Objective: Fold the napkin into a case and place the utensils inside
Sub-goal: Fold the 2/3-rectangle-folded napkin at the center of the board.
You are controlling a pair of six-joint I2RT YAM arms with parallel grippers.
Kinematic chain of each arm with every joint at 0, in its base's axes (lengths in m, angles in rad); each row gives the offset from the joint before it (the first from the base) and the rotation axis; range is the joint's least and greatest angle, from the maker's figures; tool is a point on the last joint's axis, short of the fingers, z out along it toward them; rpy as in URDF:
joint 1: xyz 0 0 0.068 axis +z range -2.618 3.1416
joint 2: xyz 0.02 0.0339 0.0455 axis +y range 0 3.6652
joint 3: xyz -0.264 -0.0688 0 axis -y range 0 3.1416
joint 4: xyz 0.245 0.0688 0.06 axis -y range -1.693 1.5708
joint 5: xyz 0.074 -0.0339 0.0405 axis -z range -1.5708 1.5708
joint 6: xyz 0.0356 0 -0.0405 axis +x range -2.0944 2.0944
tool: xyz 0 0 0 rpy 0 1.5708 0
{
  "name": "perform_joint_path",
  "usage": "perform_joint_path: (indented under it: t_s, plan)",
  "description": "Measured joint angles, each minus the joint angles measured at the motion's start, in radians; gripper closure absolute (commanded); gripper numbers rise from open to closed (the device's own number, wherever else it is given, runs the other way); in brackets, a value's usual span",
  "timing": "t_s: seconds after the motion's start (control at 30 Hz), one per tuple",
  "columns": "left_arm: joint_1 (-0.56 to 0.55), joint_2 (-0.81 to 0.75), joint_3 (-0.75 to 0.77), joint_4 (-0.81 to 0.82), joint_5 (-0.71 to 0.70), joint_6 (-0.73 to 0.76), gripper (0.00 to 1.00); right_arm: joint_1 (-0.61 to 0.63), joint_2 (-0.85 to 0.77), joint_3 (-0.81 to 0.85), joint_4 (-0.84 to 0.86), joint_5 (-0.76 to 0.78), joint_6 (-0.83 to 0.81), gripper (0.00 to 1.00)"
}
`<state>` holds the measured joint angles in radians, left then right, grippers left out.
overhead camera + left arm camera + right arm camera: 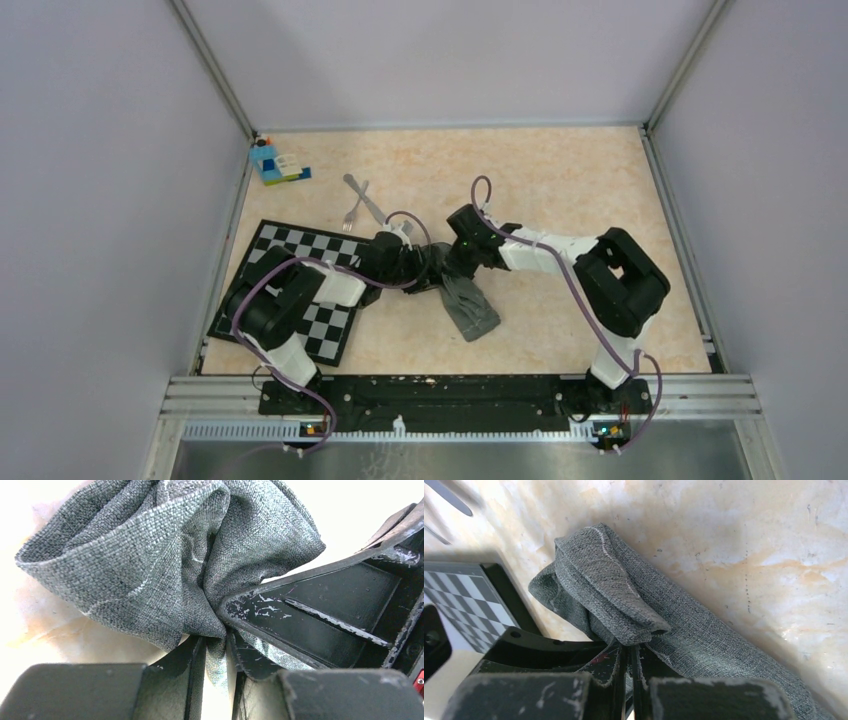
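Coarse grey woven napkin (470,305) with stitched hem, bunched in soft folds on smooth marbled tabletop (560,180). Clamped in left tool (216,642) and right tool (630,652), tips close together.

Top cam overhead looking down, wrist cams close, all share napkin (472,308)

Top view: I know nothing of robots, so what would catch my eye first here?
The crumpled grey napkin at mid-table, where the two arms meet: the left fingers and right fingers each pinch a bunch of it. Behind it a fork and knife lie crossed, untouched. A checkered mat lies at the left, with blue bricks in the far left corner.
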<state>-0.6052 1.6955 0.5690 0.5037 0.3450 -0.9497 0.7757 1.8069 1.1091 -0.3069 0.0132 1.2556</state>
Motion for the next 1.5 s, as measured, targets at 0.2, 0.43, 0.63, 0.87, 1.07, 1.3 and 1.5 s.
perform_joint_path:
  t_s: [0.2, 0.43, 0.63, 0.87, 1.07, 1.3, 1.5]
  plan:
    - [0.000, -0.045, -0.031, -0.013, -0.015, 0.011, 0.62, -0.006, -0.044, -0.132, 0.176, -0.023, 0.151, 1.00]
    - [0.000, -0.198, -0.121, -0.055, -0.035, 0.039, 0.30, -0.006, -0.053, -0.243, 0.356, -0.050, 0.302, 1.00]
    - [-0.003, -0.254, -0.143, -0.100, -0.043, 0.058, 0.26, -0.006, -0.054, -0.246, 0.401, -0.049, 0.342, 1.00]
    - [-0.034, -0.198, -0.077, -0.097, -0.055, 0.035, 0.15, -0.005, -0.054, -0.246, 0.411, -0.049, 0.355, 1.00]
    - [-0.076, -0.128, 0.004, -0.164, -0.111, 0.016, 0.40, -0.009, -0.056, -0.246, 0.410, -0.023, 0.362, 1.00]
    - [-0.083, -0.093, 0.041, -0.215, -0.177, -0.018, 0.66, 0.000, -0.071, -0.245, 0.410, -0.016, 0.358, 0.99]
    - [-0.083, -0.087, 0.042, -0.228, -0.196, -0.019, 0.79, -0.002, -0.109, -0.257, 0.397, -0.039, 0.213, 0.49]
